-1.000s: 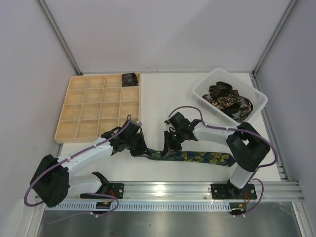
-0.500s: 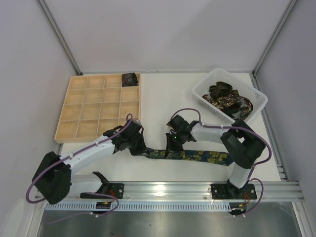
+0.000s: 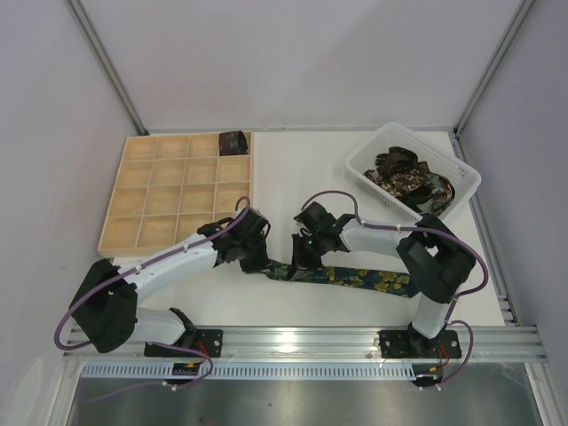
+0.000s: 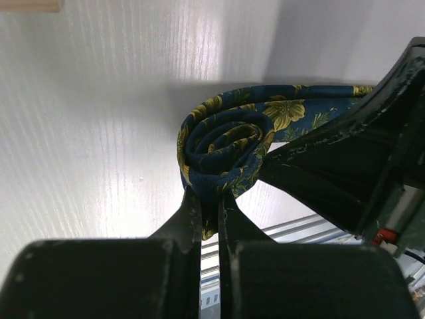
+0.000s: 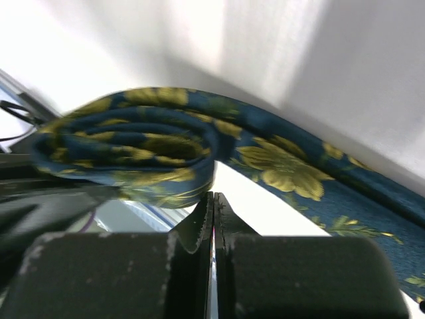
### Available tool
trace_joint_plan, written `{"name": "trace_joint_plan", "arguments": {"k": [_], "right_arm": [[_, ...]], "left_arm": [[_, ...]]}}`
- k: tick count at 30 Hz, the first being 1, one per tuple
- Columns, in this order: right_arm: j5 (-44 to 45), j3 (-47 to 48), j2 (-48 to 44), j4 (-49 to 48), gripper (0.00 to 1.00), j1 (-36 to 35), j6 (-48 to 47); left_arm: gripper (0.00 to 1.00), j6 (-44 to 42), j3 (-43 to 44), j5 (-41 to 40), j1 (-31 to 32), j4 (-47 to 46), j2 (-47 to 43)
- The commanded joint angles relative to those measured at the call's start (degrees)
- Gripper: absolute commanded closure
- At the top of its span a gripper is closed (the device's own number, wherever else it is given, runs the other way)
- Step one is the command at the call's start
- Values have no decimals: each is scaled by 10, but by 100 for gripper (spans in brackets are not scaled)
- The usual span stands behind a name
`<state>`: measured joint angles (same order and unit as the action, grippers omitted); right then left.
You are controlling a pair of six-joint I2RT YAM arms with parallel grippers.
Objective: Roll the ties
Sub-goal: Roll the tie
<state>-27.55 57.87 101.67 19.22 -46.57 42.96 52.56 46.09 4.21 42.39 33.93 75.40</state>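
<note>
A: Navy tie (image 3: pixel 373 280) position?
B: Flat tail runs off to the right of the right gripper (image 5: pixel 211 199). The roll (image 4: pixel 226 143) sits just ahead of both fingertips.
A: Grippers?
B: Left gripper (image 4: pixel 207 199) pinches the roll's edge. Right fingers pressed together, tips against the roll.

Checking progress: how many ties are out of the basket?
2. A rolled tie in the tray's far right corner cell; the navy tie, partly rolled, on the table. The basket holds a tangle I can't count.

White tabletop (image 3: pixel 293 169); pale grey walls (image 3: pixel 293 53); metal corner posts (image 3: pixel 106 67); aluminium rail (image 3: pixel 302 337) along near edge.
</note>
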Motion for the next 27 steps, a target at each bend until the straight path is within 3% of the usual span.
{"name": "trace_joint_plan", "arguments": {"k": [1,17,27], "right_arm": [[-9,39,-4,-6,100,-2,6],[-3,60,44,-14,100,11,-30],[-30,37,37,-38,100,29,-25]], "left_arm": [[100,7,38,-24,11,19,14],[100,23,114,-41,47,58,62],[100,14,193,-28,90,68,156]]}}
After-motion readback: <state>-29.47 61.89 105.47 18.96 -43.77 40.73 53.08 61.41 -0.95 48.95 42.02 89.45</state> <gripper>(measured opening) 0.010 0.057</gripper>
